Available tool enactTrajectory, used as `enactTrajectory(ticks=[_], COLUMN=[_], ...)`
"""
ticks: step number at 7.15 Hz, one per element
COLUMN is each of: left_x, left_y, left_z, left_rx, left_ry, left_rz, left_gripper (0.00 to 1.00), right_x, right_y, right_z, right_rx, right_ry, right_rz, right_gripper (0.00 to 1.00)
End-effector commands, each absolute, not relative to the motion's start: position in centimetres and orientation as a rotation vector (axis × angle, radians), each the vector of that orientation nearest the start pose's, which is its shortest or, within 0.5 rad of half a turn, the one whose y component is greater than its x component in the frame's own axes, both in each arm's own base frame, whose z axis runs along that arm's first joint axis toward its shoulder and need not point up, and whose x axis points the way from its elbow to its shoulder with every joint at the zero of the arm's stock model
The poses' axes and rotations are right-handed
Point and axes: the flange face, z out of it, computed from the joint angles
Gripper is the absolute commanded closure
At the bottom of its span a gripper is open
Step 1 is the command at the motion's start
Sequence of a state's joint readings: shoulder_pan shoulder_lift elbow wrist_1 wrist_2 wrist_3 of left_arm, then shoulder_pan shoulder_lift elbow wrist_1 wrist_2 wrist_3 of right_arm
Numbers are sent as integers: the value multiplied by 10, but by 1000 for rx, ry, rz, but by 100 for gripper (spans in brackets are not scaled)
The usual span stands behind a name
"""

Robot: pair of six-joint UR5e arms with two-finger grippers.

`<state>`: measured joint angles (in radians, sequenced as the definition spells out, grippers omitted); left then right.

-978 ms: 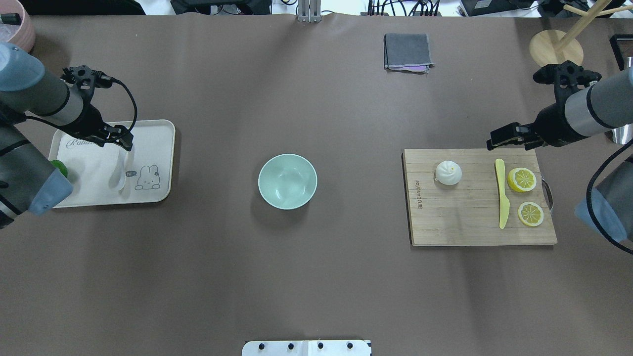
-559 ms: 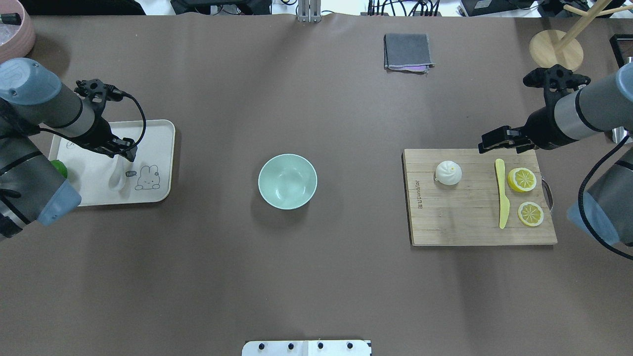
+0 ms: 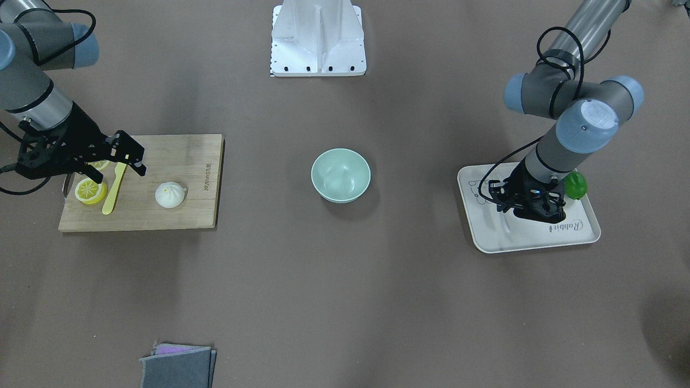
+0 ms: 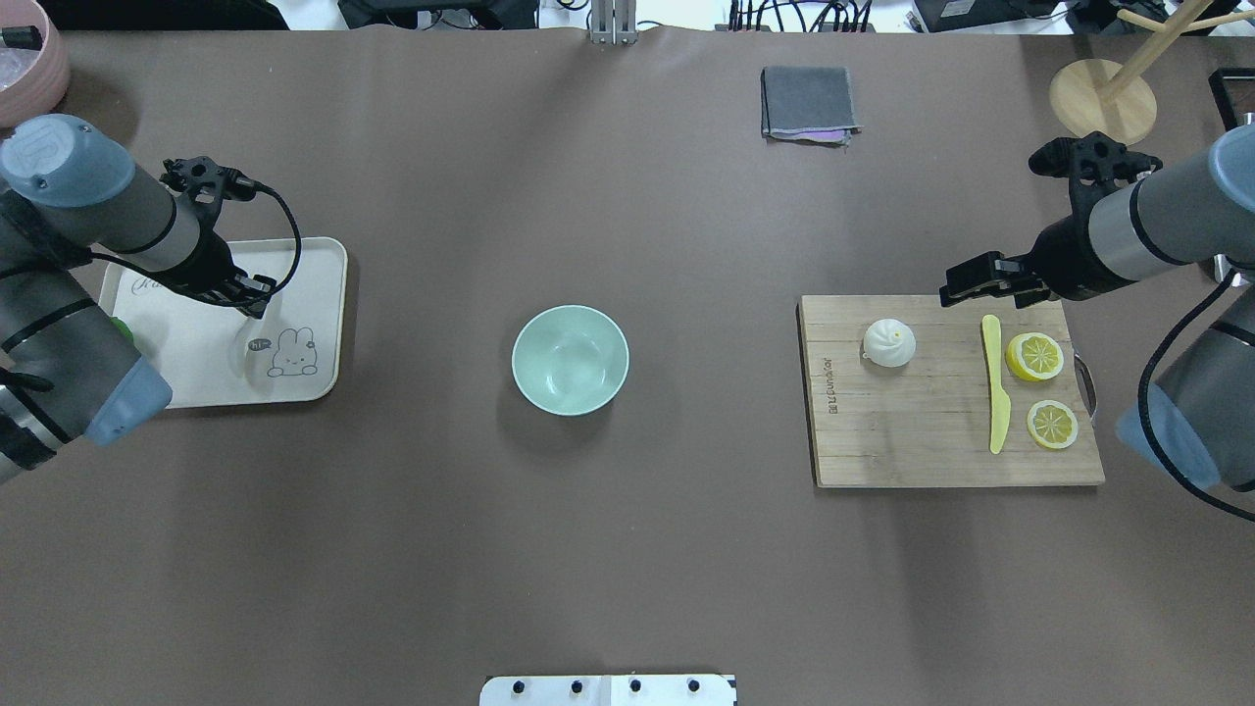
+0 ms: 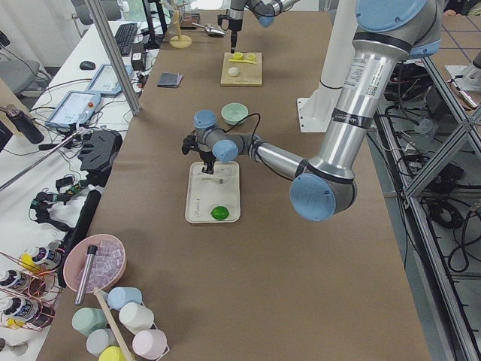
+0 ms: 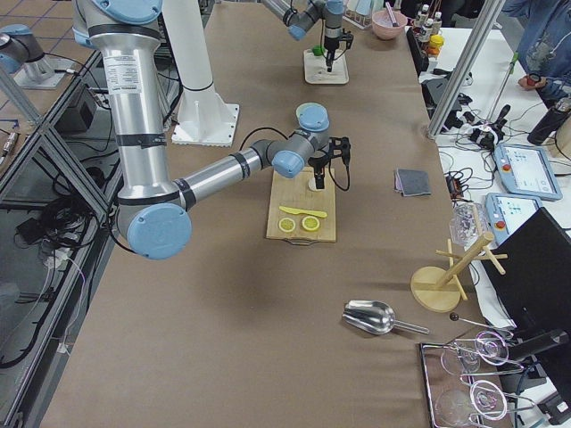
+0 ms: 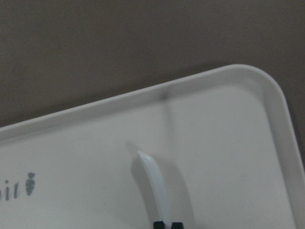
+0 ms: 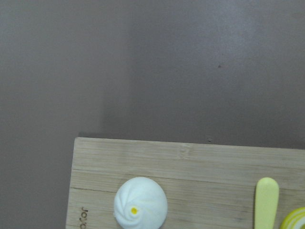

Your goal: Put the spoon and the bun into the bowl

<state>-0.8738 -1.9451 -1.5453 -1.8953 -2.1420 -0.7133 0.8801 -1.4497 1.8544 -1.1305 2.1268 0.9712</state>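
Left wrist-mounted view puts the left tool (image 7: 167,224) at its bottom edge, tips pinched together on the white spoon (image 7: 155,183), whose free end casts a shadow on the rabbit-print tray (image 7: 228,143); I judge it barely clear of the tray; lift straight and hold firmly, since the plastic looks slick, then carry it to the mint-green bowl (image 4: 549,333), mid-worktop (image 4: 627,549), well apart, with neither item in it; the right tool (image 4: 959,282) hangs with jaws apart above the far edge of the cutting board (image 4: 912,441), near the steamed bun (image 4: 889,343) but not touching; centre over it and squeeze gently, avoiding the yellow knife (image 4: 995,382).
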Motion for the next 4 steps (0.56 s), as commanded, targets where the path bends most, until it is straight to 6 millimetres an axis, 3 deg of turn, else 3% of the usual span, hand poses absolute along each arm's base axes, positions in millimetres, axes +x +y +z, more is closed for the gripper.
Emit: enactTrajectory(ticks=[1,2,3,4], left_x=[388,426,450,479], left_y=[-559,-546,-536,-517], left_z=[316,268,230,202], left_rx=[134,111,92,60], left_ry=[932,982,1022,1051], left_rz=[126,104,76,64], left_gripper=[100,100,100,100], right_x=[-306,-313,-322,-329], right_y=[-461,-459,-456,-452], right_z=[405,403,406,408], right_rx=[167,172,168,172], right_ry=[-951,-949,-942,-931], right_rz=[31,24,14,10], right_gripper=[0,0,0,0])
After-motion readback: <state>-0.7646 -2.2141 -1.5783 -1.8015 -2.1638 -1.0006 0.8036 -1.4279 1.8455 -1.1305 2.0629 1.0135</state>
